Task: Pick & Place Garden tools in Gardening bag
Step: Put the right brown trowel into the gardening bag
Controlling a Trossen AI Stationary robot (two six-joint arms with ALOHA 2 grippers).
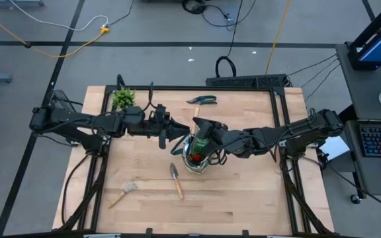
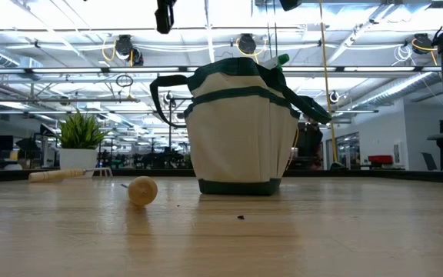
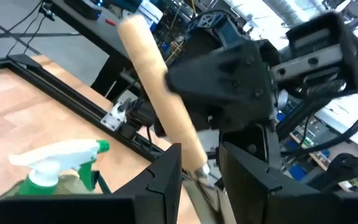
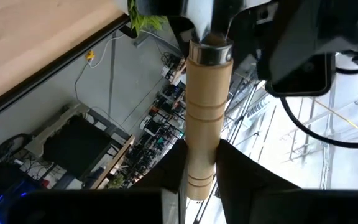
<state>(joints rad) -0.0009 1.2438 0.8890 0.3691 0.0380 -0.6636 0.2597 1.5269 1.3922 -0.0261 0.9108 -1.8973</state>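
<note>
A wooden-handled hand tool (image 3: 160,93) is held in the air by my right gripper, just left of and above the beige gardening bag (image 1: 197,158). Its metal end is hidden. My left gripper (image 1: 177,132) is part open around the tool's ferrule end. My right gripper (image 1: 202,127), over the bag, is shut on the handle. A green spray bottle (image 3: 55,165) stands in the bag, and its tip pokes out in the low view (image 2: 281,59). A trowel (image 1: 176,180) and a hand rake (image 1: 124,193) lie flat on the table, and dark shears (image 1: 202,100) lie near the far edge. My left gripper has the tool between its two part-open fingers just past the ferrule (image 3: 201,173), where the wooden handle ends. The fingers come level from the table's left. The handle sticks out beyond them toward my right gripper, clear of table and bag. My right gripper pinches the wooden handle near its free end (image 4: 201,163) between its two fingers. It comes from the table's right. The handle runs on past the fingers to the metal ferrule (image 4: 210,53) at my left gripper. The tool is lifted clear.
A small potted plant (image 1: 123,98) stands at the far left corner. The bag (image 2: 241,131) stands upright mid-table with its loop handles flopped out to the sides. The trowel's round handle end (image 2: 142,190) faces the low camera. Bare wood lies to the near right.
</note>
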